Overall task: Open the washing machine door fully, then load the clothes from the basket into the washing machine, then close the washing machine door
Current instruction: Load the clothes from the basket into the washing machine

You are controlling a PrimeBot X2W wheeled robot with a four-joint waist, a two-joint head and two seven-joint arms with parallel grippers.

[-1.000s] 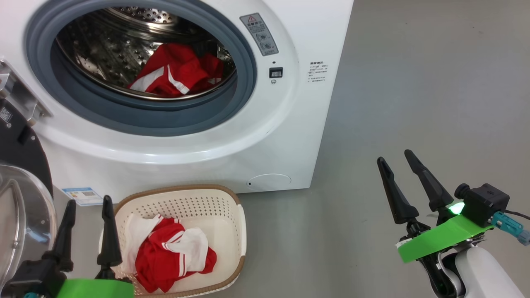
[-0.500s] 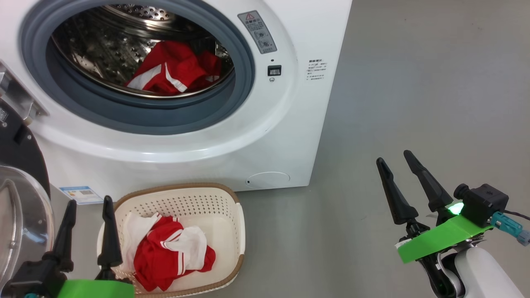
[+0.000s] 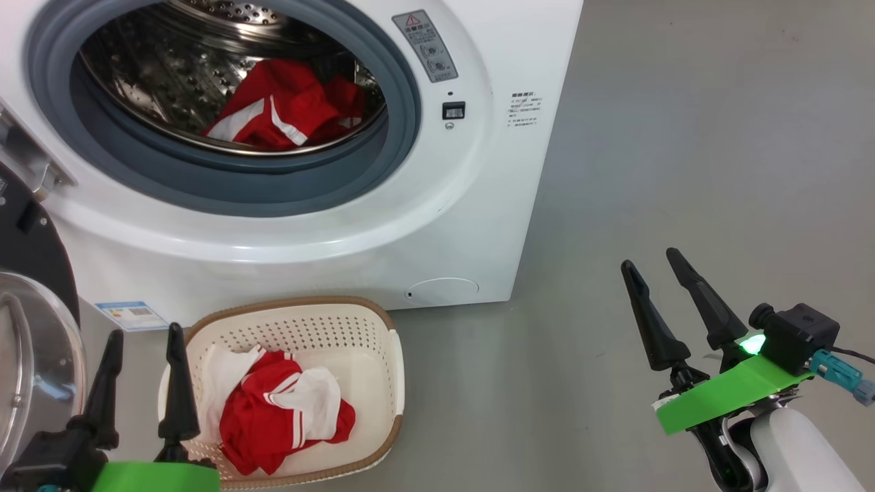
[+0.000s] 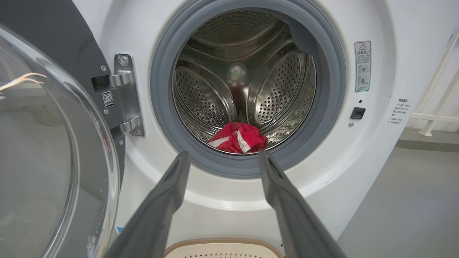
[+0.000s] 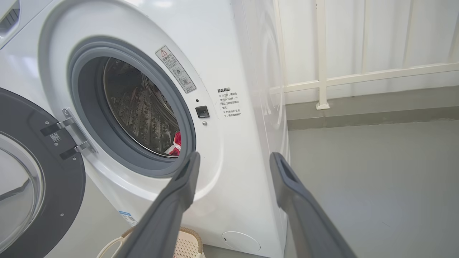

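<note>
At the far left the washing machine door (image 3: 31,355) stands swung open on its metal hinge (image 4: 122,96), with its clear glass bowl turned toward the room. Just to the right of it is the left tool (image 3: 145,330). Its two dark fingers are spread wide apart and there is nothing between them. In the head view its right finger overlaps the left rim of the basket, and in the left wrist view the fingers point toward the open drum.

The basket (image 3: 307,335) stands on the grey floor (image 3: 683,171) directly in front of the washing machine (image 3: 355,232), close to its lower front. Inside the basket lie the clothes (image 3: 273,424), a crumpled heap of red fabric with white stripes and white panels. Above, at the bottom of the steel drum (image 3: 157,89), lies one more red striped garment (image 3: 287,109), behind the grey gasket (image 3: 225,191). A small round service flap (image 3: 443,290) sits at the lower right of the machine front.

Far to the right, well apart from the machine and the basket, the right tool (image 3: 649,257) is over the floor. Its fingers are also fully spread and hold nothing.
</note>
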